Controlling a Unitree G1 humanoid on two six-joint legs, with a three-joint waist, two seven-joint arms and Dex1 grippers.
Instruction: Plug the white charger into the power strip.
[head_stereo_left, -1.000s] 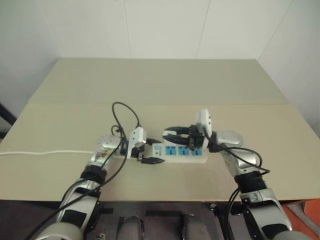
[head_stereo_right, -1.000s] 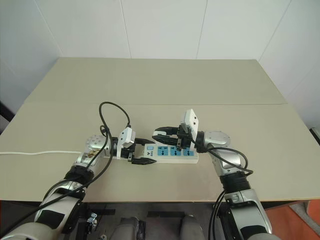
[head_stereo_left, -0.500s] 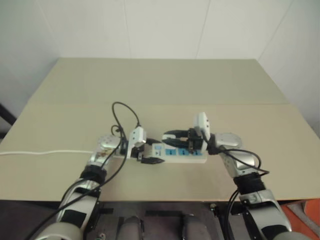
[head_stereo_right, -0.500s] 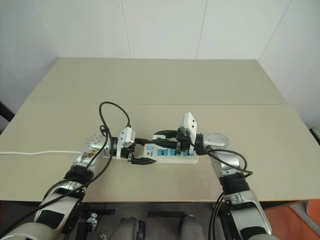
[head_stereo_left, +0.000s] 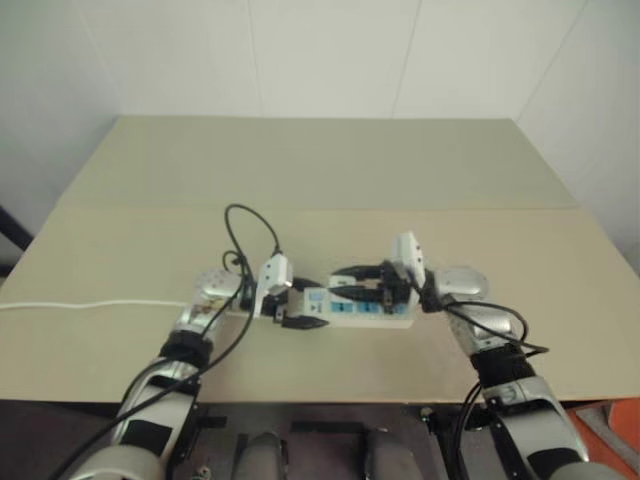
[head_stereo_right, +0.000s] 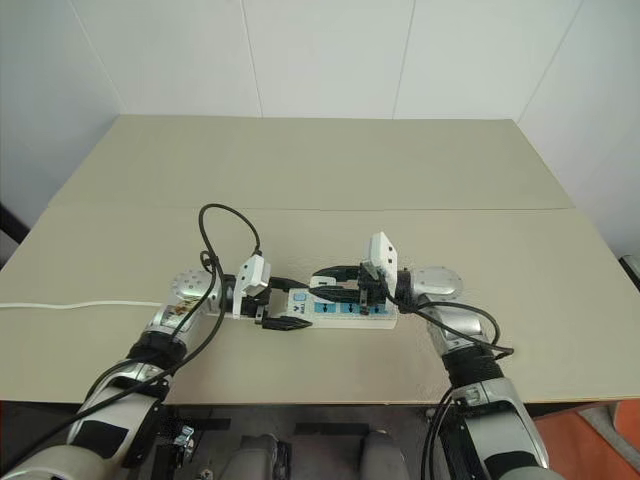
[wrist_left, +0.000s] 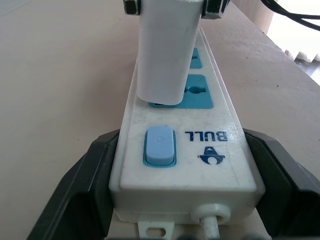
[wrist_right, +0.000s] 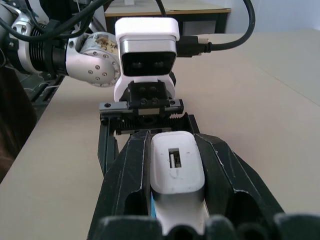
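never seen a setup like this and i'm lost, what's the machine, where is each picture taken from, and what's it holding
It is a humanoid robot with two arms, each ending in a two-fingered black gripper. Two pictures come from cameras on its head, looking down over a tan table. The other two come from cameras on its wrists, looking along the fingers.

On the table lies a power strip with blue sockets; its thin white cord trails off to the robot's left. The left gripper clamps the strip's switch end, one finger on each side. The right gripper holds the white charger upright over the strip; its lower end sits at the socket next to the switch. Whether it is fully seated is hard to tell.
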